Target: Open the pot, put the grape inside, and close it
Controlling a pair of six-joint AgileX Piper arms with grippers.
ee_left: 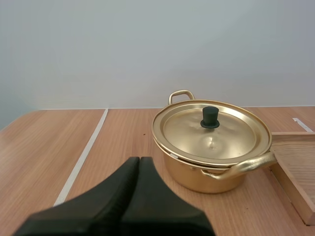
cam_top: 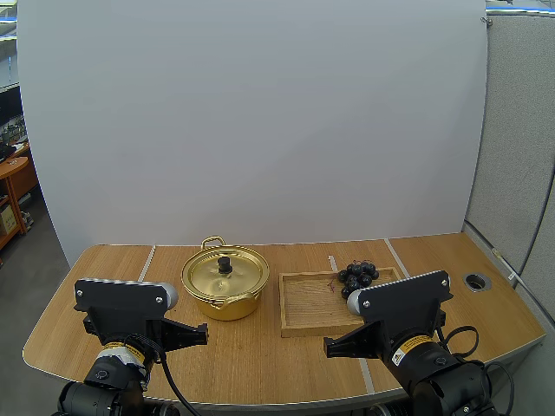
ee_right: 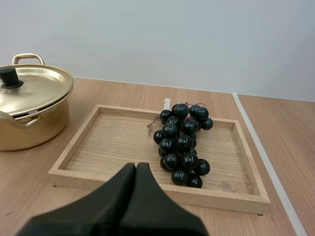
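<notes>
The left gripper (ee_left: pixel 139 160), fingers pressed together and empty, sits short of the lidded gold metal pot (ee_left: pixel 209 173). The right gripper (ee_right: pixel 136 166), likewise closed, faces the dark grape bunch (ee_right: pixel 181 142) in the shallow wooden tray (ee_right: pixel 157 189).

A wooden table (cam_top: pixel 104 277) carries a pot (cam_top: pixel 218 305) beside a tray (cam_top: pixel 310 310).

Wide white backdrop (cam_top: pixel 260 121) behind desk, plain, evenly lit. Desk (cam_top: pixel 277 360) light wood with rounded front corners. Pale seam strips (cam_top: pixel 147 260) run front to back across desk. Round cable port (cam_top: pixel 477 281) set in desk near right edge. Grey partition wall (cam_top: pixel 520 130) right of backdrop. Grey floor (cam_top: pixel 26 269) at left, with small wooden table (cam_top: pixel 13 173) beyond it.
</notes>
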